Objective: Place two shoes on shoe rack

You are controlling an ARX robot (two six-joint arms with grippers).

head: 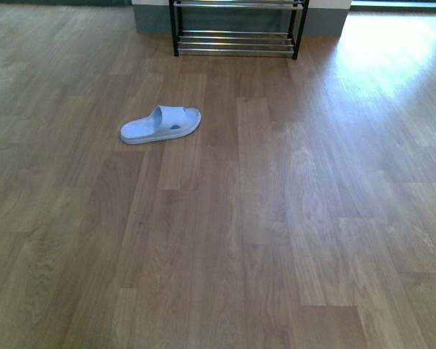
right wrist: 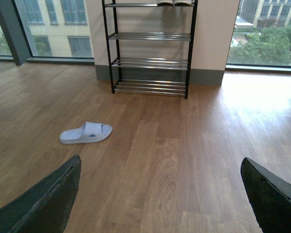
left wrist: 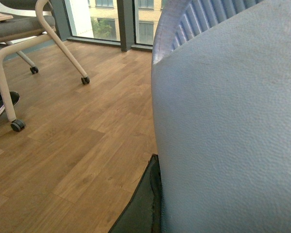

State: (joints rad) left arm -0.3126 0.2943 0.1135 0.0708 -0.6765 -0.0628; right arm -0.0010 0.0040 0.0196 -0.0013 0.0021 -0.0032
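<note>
Held slipper [left wrist: 223,121], pale blue, fills most of the left wrist view, hard against the lens and off the floor [left wrist: 77,160]. One dark pad [left wrist: 144,206] of the left gripper [left wrist: 160,213] presses its side. Other finger hidden, but it reads as pinched. Chair [left wrist: 24,29] and windows behind.

Right wrist view: right gripper [right wrist: 160,189] spread wide, nothing between the fingers. Floor slipper [right wrist: 86,133] lies ahead of it and off to the robot's left, well apart. Rack [right wrist: 150,48] stands straight ahead against the wall, beyond the slipper. Lower shelves show only bare rods.

Front view: no arms in frame. Floor slipper left of centre, flat on its sole, long axis crosswise, roughly parallel to the rack front, toe toward the right. Rack base at the far edge.

Judgement: slipper sits on the left arm's side, but that gripper is full. The right one is free and would have to reach forward and leftward, closing across the narrow width.
</note>
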